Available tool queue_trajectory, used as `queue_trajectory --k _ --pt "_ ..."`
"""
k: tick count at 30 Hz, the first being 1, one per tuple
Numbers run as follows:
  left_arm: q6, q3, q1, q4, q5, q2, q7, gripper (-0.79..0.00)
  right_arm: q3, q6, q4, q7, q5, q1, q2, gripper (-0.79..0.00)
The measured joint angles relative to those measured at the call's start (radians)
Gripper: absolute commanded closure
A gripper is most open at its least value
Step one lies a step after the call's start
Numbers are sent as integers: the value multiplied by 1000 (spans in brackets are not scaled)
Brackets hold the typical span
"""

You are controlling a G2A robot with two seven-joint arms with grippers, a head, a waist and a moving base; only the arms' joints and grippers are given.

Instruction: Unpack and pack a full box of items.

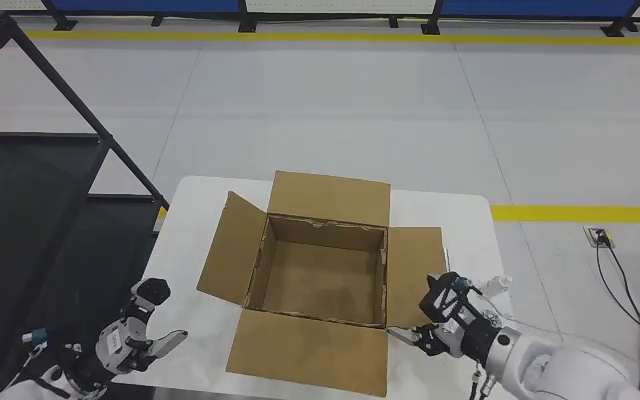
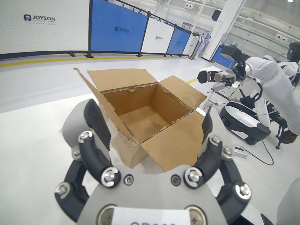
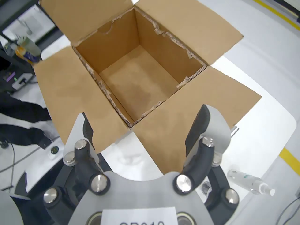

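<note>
The spray bottle [image 1: 497, 286] at the table's [image 1: 200, 215] right edge is mostly visible from above beside the right gripper [image 1: 432, 312]. Most of its pale body and its cap show there, too small to make out. The box [image 1: 318, 285] hides its own near inner wall from the top view, and its near flap [image 1: 308, 355] covers the table beneath. In the right wrist view the box's left flap [image 3: 82, 5] is cut off by the picture's edge. In the left wrist view the box's near corner shows clear between the spread fingers [image 2: 96, 122] of the left gripper [image 2: 150, 108]. One finger overlaps a label [image 2: 123, 139] on the left outer wall, and the label's print is too small to read.
</note>
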Motion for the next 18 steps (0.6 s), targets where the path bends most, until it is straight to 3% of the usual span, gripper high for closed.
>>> queue_trajectory --k 8,15,18 --pt "28 43 -22 34 38 -4 56 -785 -150 -43 -67 -38 -380 -27 12 -785" --pt "34 86 -35 13 52 -4 71 -785 -320 42 -42 46 -730 4 10 -785" --pt "34 96 -32 3 59 -4 79 -785 -372 89 -27 73 -791 34 3 -785"
